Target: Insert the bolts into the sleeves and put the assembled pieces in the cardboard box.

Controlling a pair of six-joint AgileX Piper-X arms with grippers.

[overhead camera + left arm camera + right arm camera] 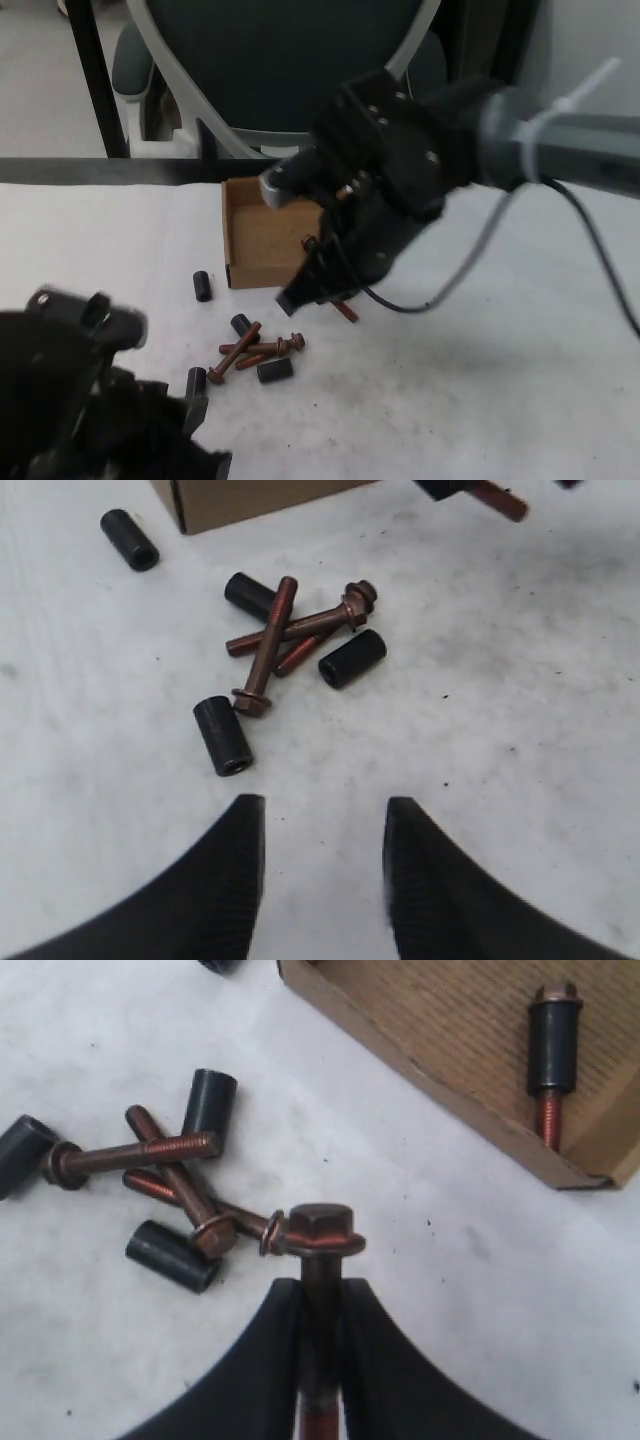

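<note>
My right gripper (pixel 320 1295) is shut on a copper bolt (pixel 320 1232), head outward, held above the bench just in front of the cardboard box (pixel 262 235). One assembled bolt and sleeve (pixel 553 1052) lies inside the box (pixel 480 1030). A pile of three copper bolts (pixel 270 645) and black sleeves (pixel 352 658) lies on the white bench. Another sleeve (pixel 222 736) lies nearest my left gripper (pixel 322 865), which is open a short way back from the pile. A lone sleeve (pixel 203 286) lies by the box's near left corner.
The right arm (pixel 420 160) and its cable (pixel 470 260) hang over the bench's middle and right. The left arm (pixel 80 400) fills the near left corner. A chair (pixel 280 60) stands behind the bench's dark back edge (pixel 110 170).
</note>
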